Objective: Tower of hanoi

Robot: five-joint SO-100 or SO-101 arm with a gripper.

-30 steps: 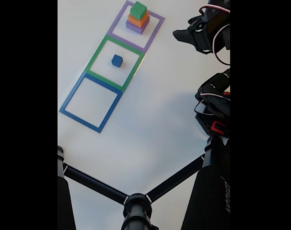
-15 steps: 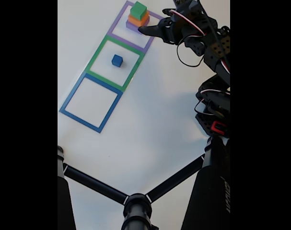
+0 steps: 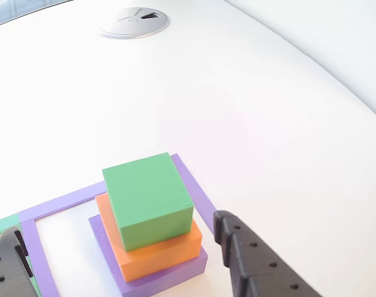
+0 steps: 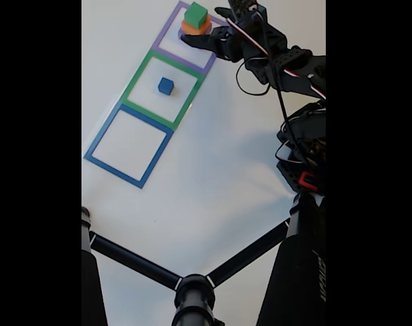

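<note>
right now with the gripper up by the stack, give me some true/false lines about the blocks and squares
1. The green block sits on the orange block. True.
2. The blue cube lies inside the blue square outline. False: it lies inside the green outline.
3. The gripper is shut on the green block. False: its jaws stand open on either side of the stack, touching nothing.
4. The blue outline holds no block. True.

Black printed arm [image 4: 287,64] with looping red, white and black cables; the hand's [image 3: 122,260] dark fingers [image 3: 256,266] show rows of holes.
</note>
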